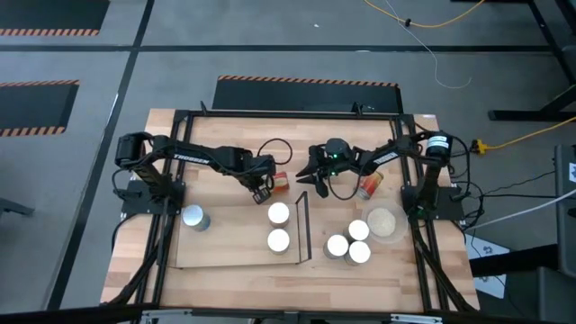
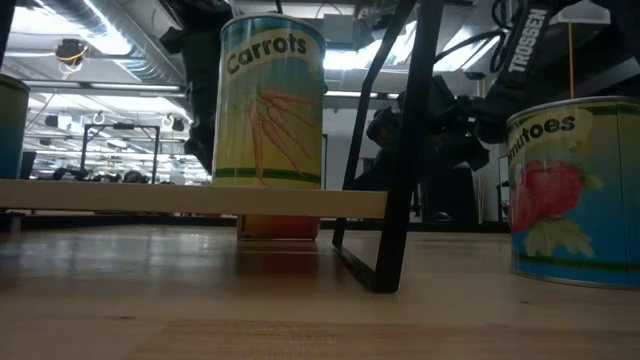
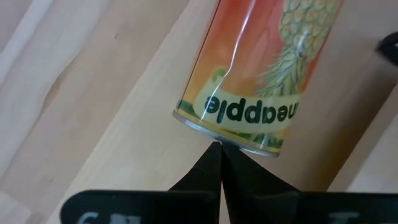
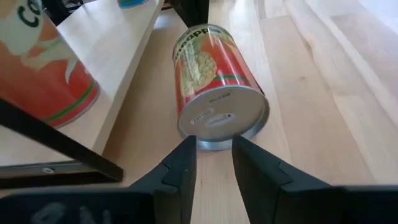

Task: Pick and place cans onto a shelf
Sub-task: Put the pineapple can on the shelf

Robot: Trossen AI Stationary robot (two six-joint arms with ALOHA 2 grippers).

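Cans (image 1: pixel 278 214) on shelf (image 1: pixel 229 241); planked tabletop (image 1: pixel 396 279); striped floor tape (image 1: pixel 306 81).

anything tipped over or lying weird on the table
Yes. A pineapple can lies on its side on the tabletop beside the shelf, between the two pincers, while most other cans stand upright. A second can near the right arm also looks tipped over.
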